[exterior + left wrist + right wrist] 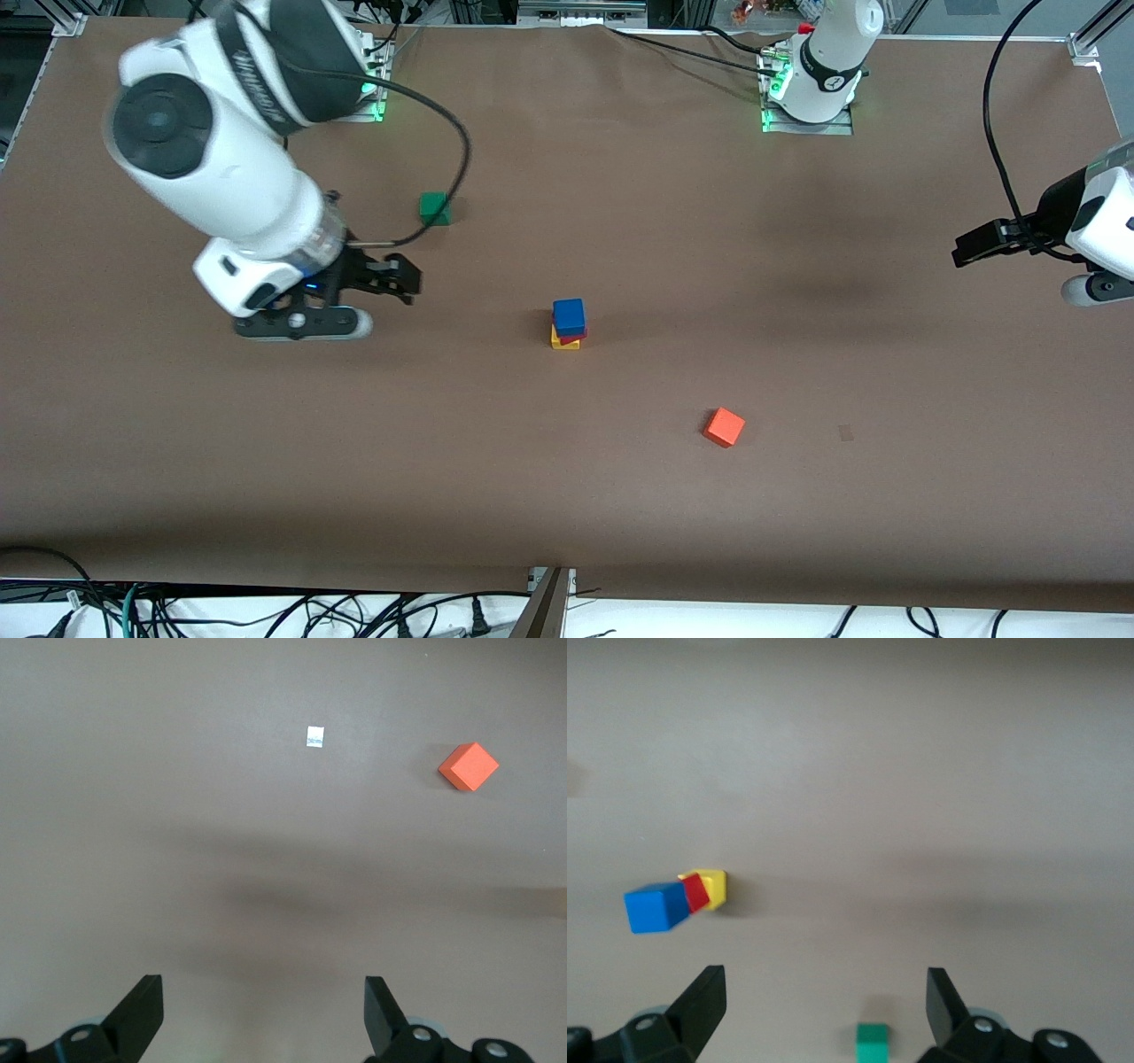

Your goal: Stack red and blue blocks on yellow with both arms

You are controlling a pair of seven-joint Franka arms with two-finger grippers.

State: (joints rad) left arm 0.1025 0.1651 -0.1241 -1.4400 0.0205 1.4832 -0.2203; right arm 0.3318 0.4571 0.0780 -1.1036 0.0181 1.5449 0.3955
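Orange-red cube (724,426), then blue-red-yellow stack (568,324), apart from both open jaws.

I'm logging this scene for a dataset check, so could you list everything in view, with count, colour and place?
blue block: one, royal blue, top of the stack near the table's middle.
red block: one, deep red, middle of the stack, mostly hidden.
yellow block: one, bright yellow, bottom of the stack, on the table.
orange-red cube: one, alone, nearer to the front camera than the stack, toward the left arm's end.
green cube: one, farther from the front camera than the stack, toward the right arm's end.
table: one, brown.
right gripper: one, black, open, empty, over bare table beside the stack.
left gripper: one, black, open, empty, over bare table at its own end.
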